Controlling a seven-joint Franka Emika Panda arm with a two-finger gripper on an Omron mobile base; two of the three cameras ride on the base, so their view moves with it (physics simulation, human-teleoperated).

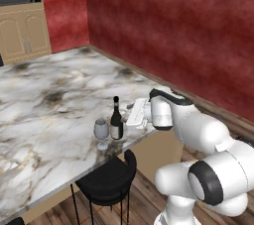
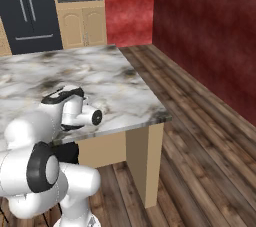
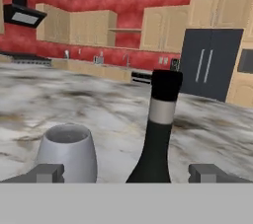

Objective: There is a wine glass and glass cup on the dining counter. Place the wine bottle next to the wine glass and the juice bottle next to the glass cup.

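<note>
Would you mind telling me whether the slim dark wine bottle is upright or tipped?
Upright: the slim dark wine bottle stands on its base on the marble dining counter, neck pointing up.

Arm [image 1: 198, 135]: glossy white rounded shells, bulbous segments. Dark grey/black rings at joints, black band nr wrist. Hand [image 1: 138, 114]: flat white block. Finger tips [image 3: 48, 172]: small, dark grey, squared. No markings legible.

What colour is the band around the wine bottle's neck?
Pale grey, just under the black top of the wine bottle. The hand view shows it best.
</note>
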